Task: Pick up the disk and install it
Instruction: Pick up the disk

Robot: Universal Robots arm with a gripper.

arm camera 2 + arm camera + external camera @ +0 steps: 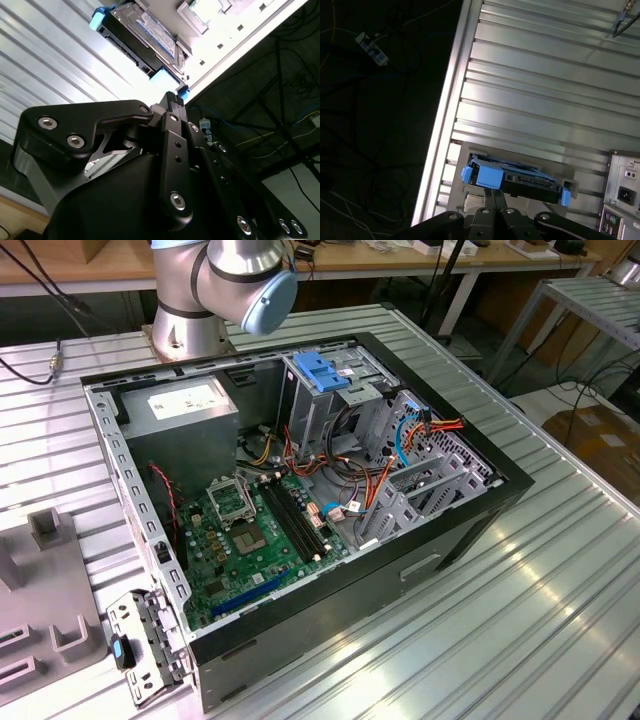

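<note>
Alignment was the point that mattered. The disk stood on end in a grey holder on the ribbed aluminium table, label facing sideways. One corner of it was close to the table's edge, and the computer case stood apart beyond its other near corner.

The gripper hung just short of the disk's near side, off-centre, close by the blue plastic tab at the corner nearest the table's edge. Its fingers were aimed straight at that side. Its two pads were pressed together with nothing between them; whether the tips touched the blue tab I could not tell.

Blue plastic showed at both corners of the near side, so I judged that side a short end, with the rails running back along the flanks. If that was right, the disk's long axis ran on away from the fingertips, roughly in line with the fingers and not across them. The disk was not gripped; it sat wholly in its holder, outside the case, with the single arm's gripper right beside it.
</note>
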